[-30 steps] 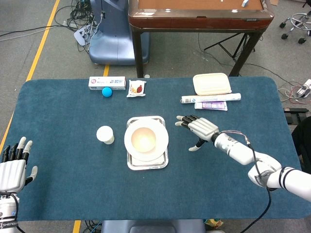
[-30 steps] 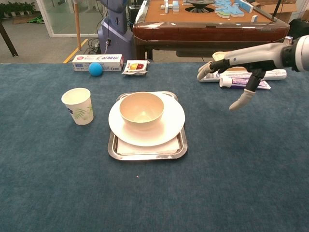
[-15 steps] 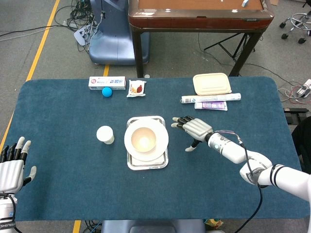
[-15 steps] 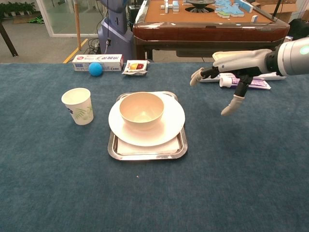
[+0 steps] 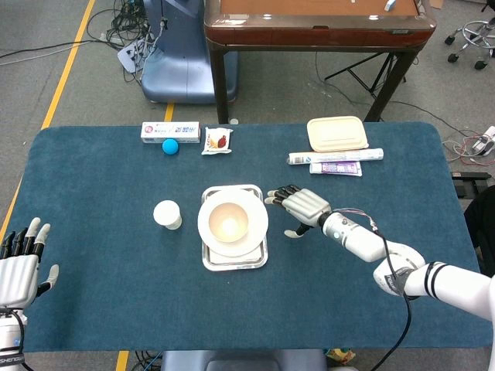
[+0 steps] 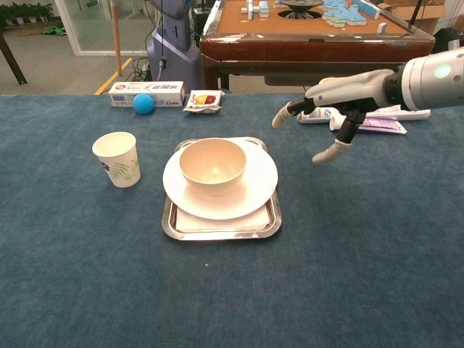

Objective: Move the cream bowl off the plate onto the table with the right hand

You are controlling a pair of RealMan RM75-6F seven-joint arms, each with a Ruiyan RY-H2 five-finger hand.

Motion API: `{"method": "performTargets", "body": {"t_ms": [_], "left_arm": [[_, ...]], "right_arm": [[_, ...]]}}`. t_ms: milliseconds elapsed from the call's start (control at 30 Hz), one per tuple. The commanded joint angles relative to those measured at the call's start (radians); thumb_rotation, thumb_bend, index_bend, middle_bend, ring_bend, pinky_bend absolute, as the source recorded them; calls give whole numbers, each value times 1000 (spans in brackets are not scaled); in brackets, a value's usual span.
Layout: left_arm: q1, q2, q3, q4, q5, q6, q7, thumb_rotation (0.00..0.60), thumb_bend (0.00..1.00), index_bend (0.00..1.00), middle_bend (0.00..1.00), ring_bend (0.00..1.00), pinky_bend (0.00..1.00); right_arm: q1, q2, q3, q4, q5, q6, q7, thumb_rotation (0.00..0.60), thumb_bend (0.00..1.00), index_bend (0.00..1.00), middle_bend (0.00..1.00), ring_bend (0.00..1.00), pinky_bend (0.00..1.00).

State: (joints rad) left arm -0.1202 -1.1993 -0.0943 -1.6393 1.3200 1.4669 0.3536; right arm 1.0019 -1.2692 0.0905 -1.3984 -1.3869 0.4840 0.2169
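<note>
The cream bowl [image 5: 230, 221] [image 6: 212, 163] stands upright in the middle of a white plate [image 5: 258, 225] [image 6: 258, 185], which lies on a metal tray [image 5: 234, 260] [image 6: 221, 227] at the table's centre. My right hand [image 5: 298, 206] [image 6: 325, 112] hovers above the table just right of the plate, open, fingers spread toward the bowl and thumb hanging down, touching nothing. My left hand [image 5: 21, 267] hovers open at the table's near left corner, seen only in the head view.
A paper cup [image 5: 167, 214] [image 6: 117, 158] stands left of the tray. At the back lie a toothpaste box [image 5: 170, 131], blue ball [image 5: 169, 146], snack packet [image 5: 217, 141], cream lid [image 5: 337, 133] and two tubes [image 5: 335, 158]. A brown table [image 5: 313, 23] stands beyond.
My right hand has moved left toward the plate and bowl, staying open. The bowl, plate and left hand have not moved.
</note>
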Motion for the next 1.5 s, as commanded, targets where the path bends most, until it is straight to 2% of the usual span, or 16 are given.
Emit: {"method": "performTargets", "body": {"t_ms": [33, 133, 200, 267, 633, 867, 1500], "left_arm": [[1, 1, 2, 1, 2, 1, -3, 600, 358, 0, 0, 0, 0], [2, 2, 2, 2, 2, 2, -6, 600, 358, 0, 0, 0, 0], [2, 2, 2, 2, 4, 2, -6, 600, 358, 0, 0, 0, 0], [1, 3, 2, 1, 3, 0, -8, 600, 358, 0, 0, 0, 0], [1, 12, 1, -6, 5, -2, -23, 600, 357, 0, 0, 0, 0], [5, 26, 1, -8, 8, 0, -53, 600, 358, 0, 0, 0, 0], [16, 49, 3, -7, 28, 12, -113, 600, 358, 0, 0, 0, 0]], "right_arm": [[-2, 4, 3, -8, 10, 5, -7, 600, 490, 0, 114, 0, 8], [-3, 5, 9, -15, 14, 14, -3, 600, 473, 0, 27, 0, 9], [-1, 2, 13, -14, 15, 14, 2, 600, 428, 0, 0, 0, 9], [8, -4, 17, -8, 19, 1, 11, 600, 376, 0, 0, 0, 9], [94, -89, 51, 58, 63, -96, 11, 600, 264, 0, 0, 0, 9], [134, -143, 71, 102, 96, -131, 10, 600, 132, 0, 0, 0, 9], [213, -249, 101, 169, 109, -177, 12, 600, 128, 0, 0, 0, 9]]}}
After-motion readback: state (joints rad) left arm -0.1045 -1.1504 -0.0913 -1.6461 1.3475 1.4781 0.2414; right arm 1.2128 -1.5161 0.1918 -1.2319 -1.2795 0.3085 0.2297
